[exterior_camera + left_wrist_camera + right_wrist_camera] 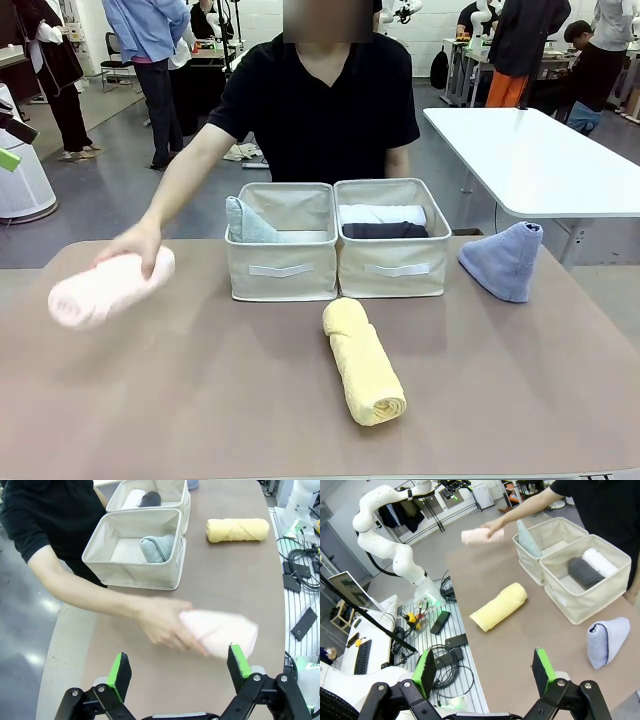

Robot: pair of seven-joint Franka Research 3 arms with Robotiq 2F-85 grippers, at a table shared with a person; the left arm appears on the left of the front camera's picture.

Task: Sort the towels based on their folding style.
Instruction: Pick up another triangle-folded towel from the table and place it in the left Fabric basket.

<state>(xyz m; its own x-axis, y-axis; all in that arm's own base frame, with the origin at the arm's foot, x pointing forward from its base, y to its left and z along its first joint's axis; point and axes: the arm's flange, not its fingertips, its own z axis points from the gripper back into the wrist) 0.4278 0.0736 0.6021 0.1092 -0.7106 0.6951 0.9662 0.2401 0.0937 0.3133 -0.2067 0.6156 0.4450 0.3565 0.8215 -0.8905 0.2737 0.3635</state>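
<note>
The person's hand [135, 242] grips and moves a rolled pink towel [105, 288] at the table's left; my left gripper [178, 666] is open. A rolled yellow towel [364, 361] lies in front of two beige bins. The left bin [281, 265] holds a mint cone-folded towel [247, 223]. In the right bin [392, 262] lie a white roll [382, 214] and a dark grey roll [385, 231]. A lavender cone-folded towel [505, 260] stands at the right. My right gripper [484, 671] hangs open above the table's near edge.
A second white table [530, 160] stands behind on the right. Cables and small black boxes [445, 650] lie on a metal rack beside the table. Other people stand in the background. The brown tabletop [200, 400] has free room in front.
</note>
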